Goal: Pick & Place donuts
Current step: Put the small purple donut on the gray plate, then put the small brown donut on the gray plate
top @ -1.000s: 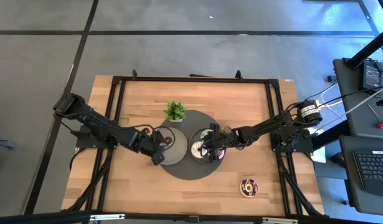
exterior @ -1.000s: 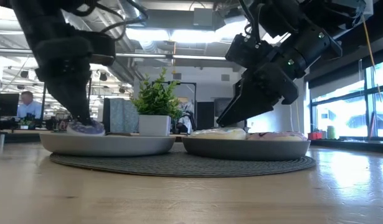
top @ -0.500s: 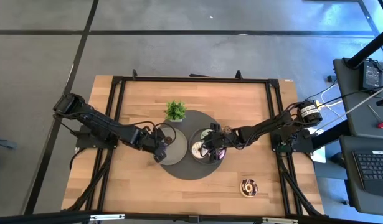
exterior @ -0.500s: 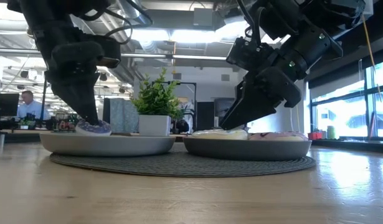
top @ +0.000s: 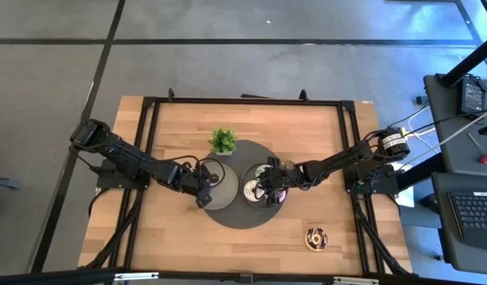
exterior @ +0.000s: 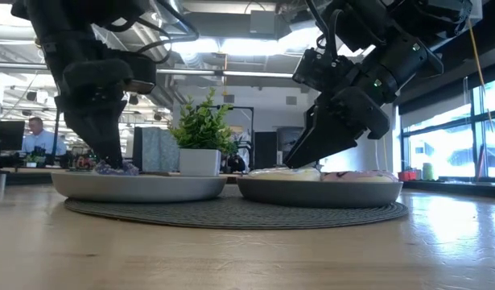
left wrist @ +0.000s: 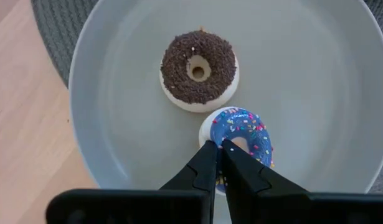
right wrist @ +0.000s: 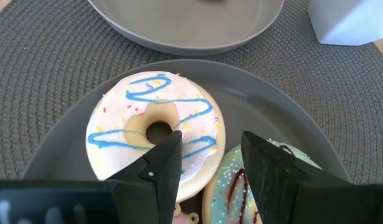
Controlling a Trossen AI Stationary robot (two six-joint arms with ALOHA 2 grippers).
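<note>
Near edge of table [top: 180,237], toward right corner: 1 chocolate donut [top: 316,237] with pale icing drizzle, alone on bare wood, well apart from both arms.

Centre of table: round dark woven mat [top: 243,218] carrying 2 grey plates side by side.

Left plate [left wrist: 104,124]: 1 small brown donut [left wrist: 198,70] with cream base, lying flat, and 1 small purple donut [left wrist: 241,140] with coloured sprinkles, touching the brown one. Left gripper [left wrist: 217,163] low over this plate, fingers drawn narrow with only a slit between, pinching the near rim of the purple donut. In low view, same gripper [exterior: 109,157] down at plate level.

Right plate [right wrist: 60,146]: 1 cream donut [right wrist: 155,134] with blue squiggle icing and, touching it, 1 green donut [right wrist: 241,180] with dark drizzle, partly hidden by a finger. Pink donut [exterior: 360,176] showing above the rim in low view. Right gripper [right wrist: 207,155] hovering over this plate, fingers part open, 1 finger above the cream donut's hole, the other above the green donut; nothing held.

Far edge of mat: small green potted plant [top: 222,142] in white pot, just behind left plate.
</note>
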